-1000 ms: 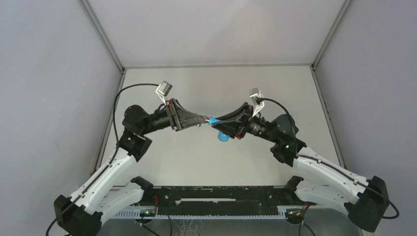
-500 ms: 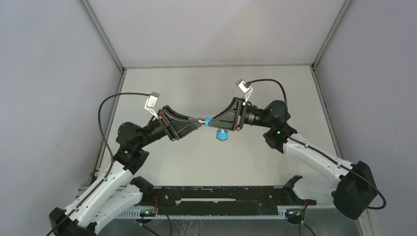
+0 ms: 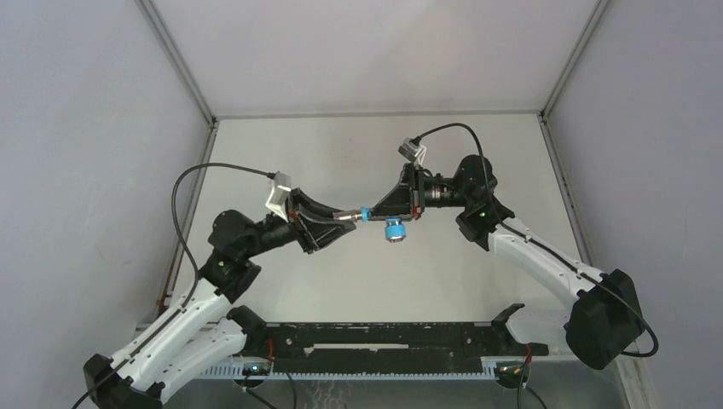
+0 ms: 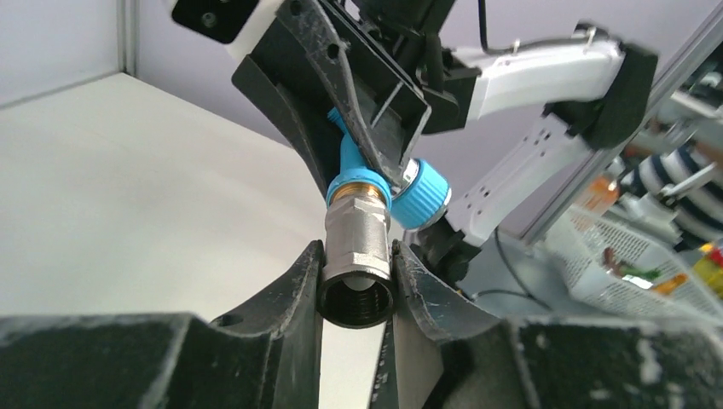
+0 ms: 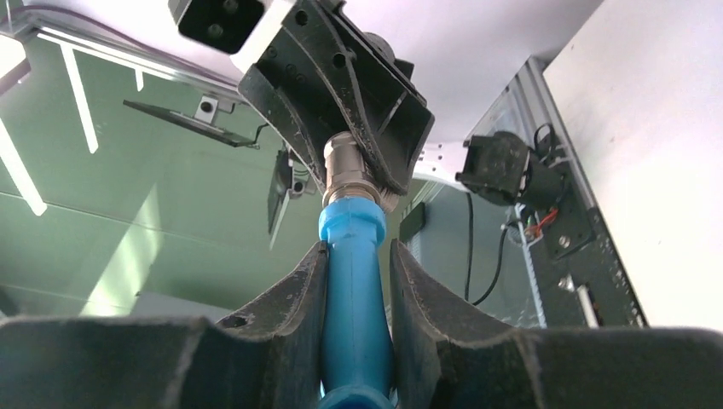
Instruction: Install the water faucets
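The water faucets hang in mid-air over the table, joined end to end between both arms. A bright-blue tap (image 3: 367,212) has its round knob (image 3: 393,228) hanging below it. My right gripper (image 3: 378,210) is shut on the tap's blue stem (image 5: 354,290). My left gripper (image 3: 343,217) is shut on the grey metal fitting (image 4: 356,247), whose open threaded bore faces the left wrist camera. The fitting sits on the tap's brass-coloured end (image 4: 356,189). In the right wrist view the fitting (image 5: 348,170) shows beyond the tap, held by the left fingers (image 5: 375,111).
A white table (image 3: 341,153) lies below, closed in by grey walls and metal corner posts (image 3: 567,60). A black rail (image 3: 384,345) runs along the near edge between the arm bases. Cables loop from both wrists. Clutter (image 4: 648,273) shows outside the cell.
Both wrists have rolled while holding the joined parts. The wrist cameras have swung round and the blue knob has shifted a little to the right. The right elbow has moved back.
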